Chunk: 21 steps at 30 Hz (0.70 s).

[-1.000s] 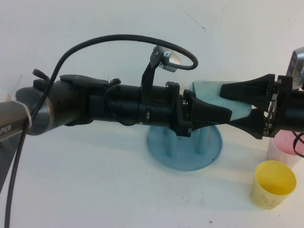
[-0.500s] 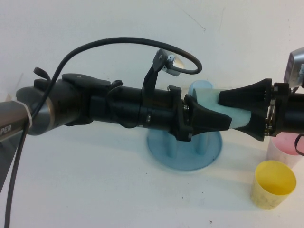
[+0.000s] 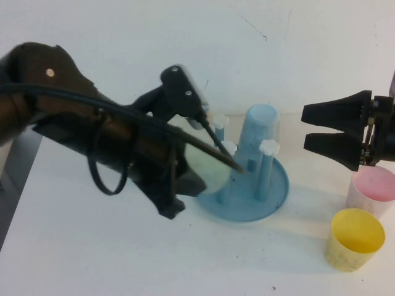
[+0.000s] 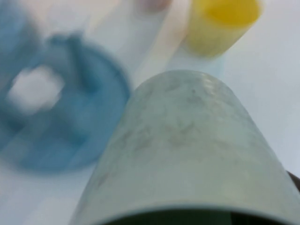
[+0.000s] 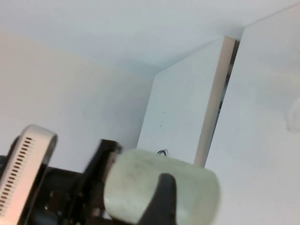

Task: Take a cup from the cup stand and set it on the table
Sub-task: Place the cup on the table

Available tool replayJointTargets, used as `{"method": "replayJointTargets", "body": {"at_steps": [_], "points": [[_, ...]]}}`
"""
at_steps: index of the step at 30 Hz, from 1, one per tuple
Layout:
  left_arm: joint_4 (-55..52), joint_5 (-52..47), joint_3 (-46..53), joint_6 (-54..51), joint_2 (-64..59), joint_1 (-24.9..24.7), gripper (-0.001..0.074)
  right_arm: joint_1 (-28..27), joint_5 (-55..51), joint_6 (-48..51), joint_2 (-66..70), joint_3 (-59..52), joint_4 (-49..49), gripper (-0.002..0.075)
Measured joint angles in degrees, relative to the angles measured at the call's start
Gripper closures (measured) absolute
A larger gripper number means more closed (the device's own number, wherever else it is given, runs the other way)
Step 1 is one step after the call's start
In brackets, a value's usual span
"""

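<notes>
One cup (image 3: 207, 165) clamped in left gripper (image 3: 188, 182), just left of stand (image 3: 271, 200), off its peg. Lower slowly, upright, onto bare table (image 3: 123, 259), clear of stand, before releasing. Right gripper (image 3: 318, 129) wide open, empty, at far right.

The left hand (image 3: 185, 185) is smeared by motion, its fingers in front of the blurred pale mint cup (image 3: 207, 169) it carries. The right hand (image 3: 303, 126) is cut off at the frame edge. The cup stand (image 4: 56, 112) appears sharp.
</notes>
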State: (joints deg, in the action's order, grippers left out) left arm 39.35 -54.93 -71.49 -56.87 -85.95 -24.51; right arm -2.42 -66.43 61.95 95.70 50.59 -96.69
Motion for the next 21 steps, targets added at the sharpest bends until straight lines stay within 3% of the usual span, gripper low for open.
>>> {"method": "replayJointTargets", "body": {"at_steps": [7, 21], "points": [[-28.7, -3.2, 0.0, 23.5, 3.3, 0.0, 0.0711, 0.0, 0.0, 1.5, 0.0, 0.0, 1.8, 0.0034], [-41.7, -7.3, -1.7, 30.2, -15.6, 0.0, 0.0712, 0.0, 0.0, 2.6, 0.0, 0.0, 3.4, 0.0034]]}}
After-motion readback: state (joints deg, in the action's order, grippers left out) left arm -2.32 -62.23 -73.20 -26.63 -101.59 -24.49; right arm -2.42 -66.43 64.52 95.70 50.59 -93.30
